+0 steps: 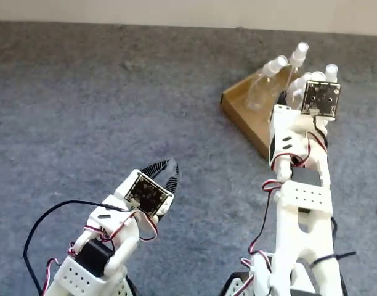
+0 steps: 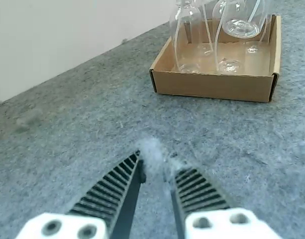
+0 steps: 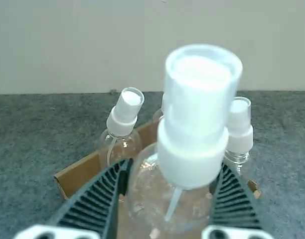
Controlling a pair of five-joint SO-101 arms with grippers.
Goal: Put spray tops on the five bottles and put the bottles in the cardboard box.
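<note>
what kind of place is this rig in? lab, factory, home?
Probably a small lab or hobby bench setup, not a factory: grey felt-like table cover, plain pale wall right behind, one small cardboard box of clear spray bottles.

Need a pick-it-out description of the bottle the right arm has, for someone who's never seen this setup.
On the grey carpet, find the brown cardboard box in front of the right arm, holding clear plastic bottles with white spray tops. The target bottle sits in the right gripper. Unlike its neighbours, it has a black ridged finger against each side.
</note>
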